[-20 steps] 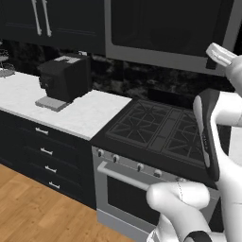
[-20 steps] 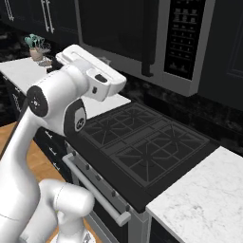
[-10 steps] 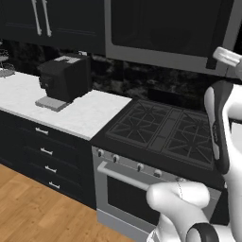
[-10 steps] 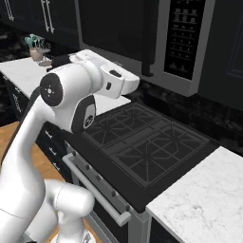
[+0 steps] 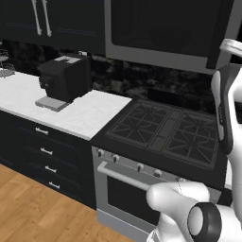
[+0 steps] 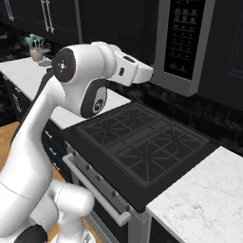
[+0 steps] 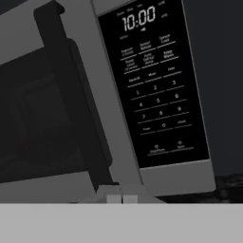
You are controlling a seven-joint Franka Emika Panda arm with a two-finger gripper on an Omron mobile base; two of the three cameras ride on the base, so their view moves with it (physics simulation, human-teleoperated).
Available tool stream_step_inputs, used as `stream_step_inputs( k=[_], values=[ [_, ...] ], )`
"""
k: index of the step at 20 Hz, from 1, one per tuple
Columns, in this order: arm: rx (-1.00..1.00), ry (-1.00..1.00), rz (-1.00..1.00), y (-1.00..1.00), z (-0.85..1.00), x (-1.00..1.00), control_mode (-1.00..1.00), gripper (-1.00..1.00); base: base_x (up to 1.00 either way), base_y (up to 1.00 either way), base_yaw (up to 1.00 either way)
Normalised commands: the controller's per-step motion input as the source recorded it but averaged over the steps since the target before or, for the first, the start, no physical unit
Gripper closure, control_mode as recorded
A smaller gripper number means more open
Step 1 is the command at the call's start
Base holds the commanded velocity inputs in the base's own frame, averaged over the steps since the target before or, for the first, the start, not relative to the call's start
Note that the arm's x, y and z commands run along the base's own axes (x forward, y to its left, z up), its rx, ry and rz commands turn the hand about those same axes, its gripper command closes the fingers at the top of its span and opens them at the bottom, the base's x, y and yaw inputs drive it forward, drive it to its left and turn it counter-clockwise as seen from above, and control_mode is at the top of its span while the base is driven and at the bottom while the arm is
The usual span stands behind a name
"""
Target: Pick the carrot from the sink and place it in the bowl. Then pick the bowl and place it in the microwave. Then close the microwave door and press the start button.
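dim, flat rendered light — dark cabinets swallow detail, soft shadows, slightly blurry, no glare.

We find the microwave door [image 7: 52, 118] shut flush against the frame, barring the cavity. The control panel [image 7: 154, 85] faces us unobstructed. Open air lies between the stove top [image 5: 165, 130] and the microwave [image 5: 165, 33] underside.

We're looking at the microwave [image 5: 160, 35] hanging shut over a black gas stove [image 5: 165, 134], and a black coffee machine [image 5: 64, 80] sitting on the white counter [image 5: 85, 116] to its left.
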Motion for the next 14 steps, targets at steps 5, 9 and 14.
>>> stream_step_inputs(
  k=[5,9,14],
  values=[
    [0.0,0.0,-0.01,-0.21,-0.01,0.25,-1.0,1.0,0.0,0.0,0.0],
    [0.01,-0.01,0.0,-0.35,-0.16,0.2,-1.0,1.0,0.0,0.0,0.0],
    [0.05,0.0,0.0,-0.53,-0.07,0.22,-1.0,1.0,0.0,0.0,0.0]
  ],
)
